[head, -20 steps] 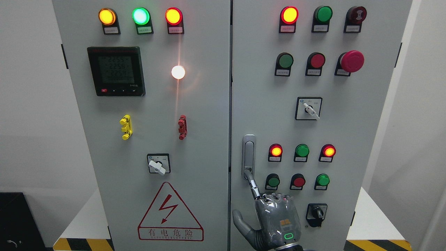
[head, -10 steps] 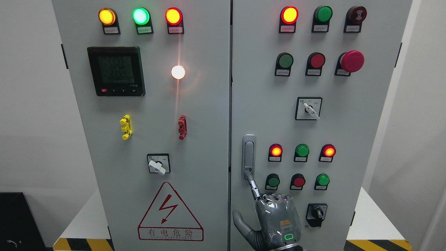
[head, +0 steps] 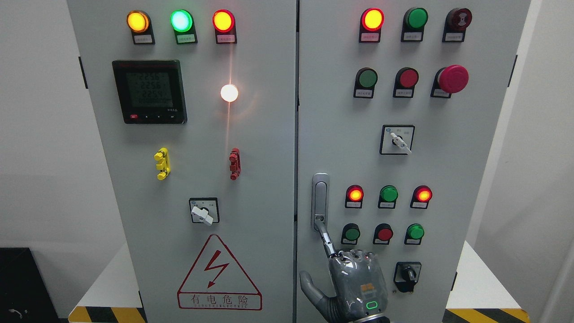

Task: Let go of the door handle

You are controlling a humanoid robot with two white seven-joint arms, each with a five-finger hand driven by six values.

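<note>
1. The door handle (head: 320, 201) is a slim silver upright lever on the right door (head: 448, 170) of the grey cabinet, just beside the seam between the two doors, at the level of the lower lamps; it lies flat against the door.
2. The right hand (head: 354, 287) comes up from the bottom edge, right of the middle, with its grey back towards the camera; its index finger (head: 325, 237) stretches up and to the left, and its tip touches the lower end of the handle.
3. The other fingers are folded down at the knuckles, and the thumb (head: 309, 287) sticks out to the left, apart from the door seam; nothing is gripped in the hand, only the one fingertip is in contact.
4. Right of the handle sit two rows of round lamps; the nearest red lamp (head: 354, 194) glows, and the green button (head: 352, 233) below it lies close to the extended finger without touching it.
5. A black rotary switch (head: 407, 272) is just beside the hand on its right.
6. On the left door (head: 134, 188) are a digital meter (head: 149, 91), a white lit lamp (head: 229, 93) and a red warning triangle (head: 219, 273).
</note>
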